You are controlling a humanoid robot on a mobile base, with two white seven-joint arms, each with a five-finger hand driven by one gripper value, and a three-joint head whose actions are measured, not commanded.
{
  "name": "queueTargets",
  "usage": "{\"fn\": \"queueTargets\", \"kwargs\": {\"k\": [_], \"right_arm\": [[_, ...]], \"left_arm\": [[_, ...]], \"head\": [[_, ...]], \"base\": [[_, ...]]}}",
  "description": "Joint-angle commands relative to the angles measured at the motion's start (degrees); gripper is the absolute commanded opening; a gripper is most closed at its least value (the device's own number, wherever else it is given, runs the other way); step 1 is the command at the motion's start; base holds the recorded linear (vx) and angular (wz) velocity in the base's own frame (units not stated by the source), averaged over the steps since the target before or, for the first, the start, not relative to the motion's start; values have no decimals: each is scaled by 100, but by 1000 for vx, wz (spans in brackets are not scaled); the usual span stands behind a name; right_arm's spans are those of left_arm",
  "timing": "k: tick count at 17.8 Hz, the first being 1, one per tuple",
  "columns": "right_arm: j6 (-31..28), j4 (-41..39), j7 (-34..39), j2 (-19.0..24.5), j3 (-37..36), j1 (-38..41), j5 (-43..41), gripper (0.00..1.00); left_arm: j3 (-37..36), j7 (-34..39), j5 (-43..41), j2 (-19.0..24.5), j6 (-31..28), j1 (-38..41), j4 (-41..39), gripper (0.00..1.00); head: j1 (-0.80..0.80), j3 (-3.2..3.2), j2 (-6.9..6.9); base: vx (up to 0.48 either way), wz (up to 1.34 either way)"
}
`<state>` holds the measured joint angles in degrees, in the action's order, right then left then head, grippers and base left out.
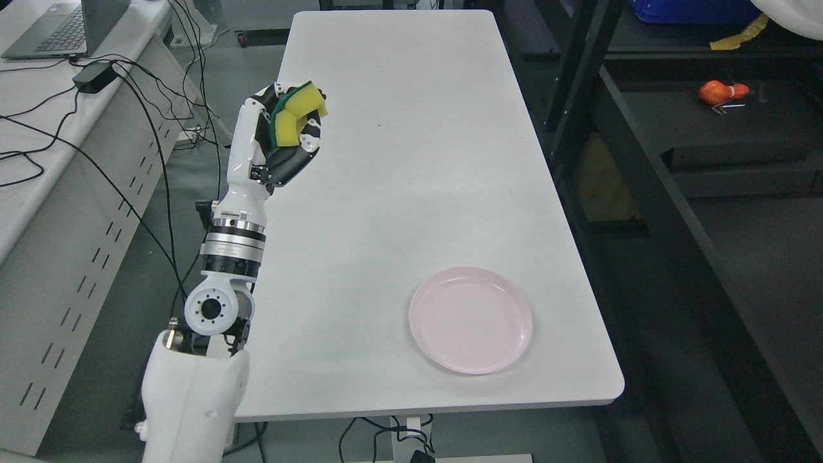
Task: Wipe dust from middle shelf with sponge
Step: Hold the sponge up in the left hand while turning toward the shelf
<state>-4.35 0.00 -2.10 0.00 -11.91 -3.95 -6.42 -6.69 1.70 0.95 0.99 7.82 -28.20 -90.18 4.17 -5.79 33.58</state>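
The white table [398, 193] takes up the middle of the room, long and narrow, its far end running away toward the top and its near edge rounded at the corners. To its right stands a dark metal shelf rack [649, 193], its frame posts close beside the table's right edge; on one of its dark shelves, off past the table's far right corner, lies a small orange-red object [720, 92] that I cannot make out clearly. Left of the table sits a pale grey cabinet [58, 257] with slotted sides, black cables [148, 128] trailing over it and down to the floor, and a laptop [58, 26] on top at the far left. The left arm [225, 257], white with a silver wrist ring, rises along the table's left edge from the near left corner. A pink plate [470, 319] rests flat on the table near the near right corner, well apart from the arm. The left robot hand [286, 132] is raised above the left edge, about halfway toward the far end, its fingers [312, 132] curled tight around the sponge [294, 116]. The sponge, yellow with a green scouring side, is bent within that grasp and clear of the tabletop.
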Motion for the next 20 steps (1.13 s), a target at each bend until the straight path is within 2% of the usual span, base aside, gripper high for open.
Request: {"fn": "queueTargets", "kwargs": {"k": [1, 20], "right_arm": [[-5, -100, -1, -100, 4, -1, 0, 100], [-5, -100, -1, -100, -5, -1, 0, 100]], "left_arm": [[-69, -3, 310, 1, -26, 95, -324, 0], [-272, -3, 310, 1, 9, 394, -412, 0]], "head": [[0, 0, 0], [0, 0, 0]], "base": [[-186, 6], [-201, -52]]}}
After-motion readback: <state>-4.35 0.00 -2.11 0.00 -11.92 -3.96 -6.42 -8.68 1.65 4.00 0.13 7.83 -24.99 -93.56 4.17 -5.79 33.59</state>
